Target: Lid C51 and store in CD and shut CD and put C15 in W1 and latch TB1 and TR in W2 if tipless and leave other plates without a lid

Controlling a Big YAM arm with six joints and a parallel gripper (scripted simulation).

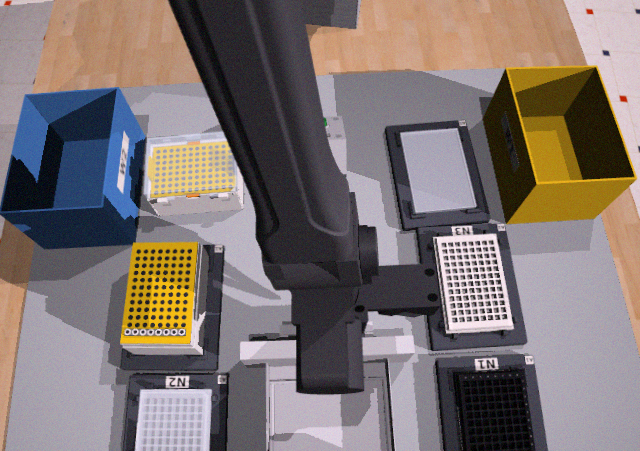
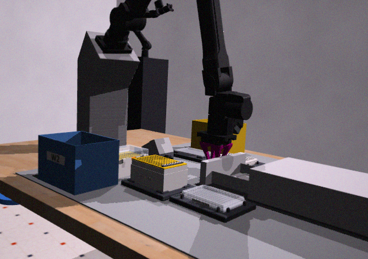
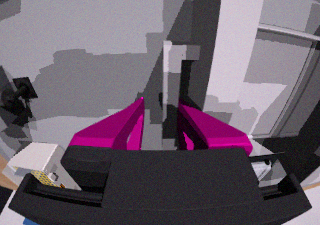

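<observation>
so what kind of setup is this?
Looks like a lab automation bench. Labelled nests hold multiwell assay plates, such as the white one at N3. A yellow-topped tip rack stands by a blue waste bin, with a yellow bin opposite, and one black robot arm reaches over them.

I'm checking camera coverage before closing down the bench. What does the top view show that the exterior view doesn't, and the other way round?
Only the top view shows the black plate in the nest marked N1, and the single row of tips left in the tip rack. Only the exterior view shows the magenta fingers, pointing down at the pale drawer front; from the top the arm hides them. Both show the blue bin, the yellow bin, the tip rack and the clear plate.
</observation>
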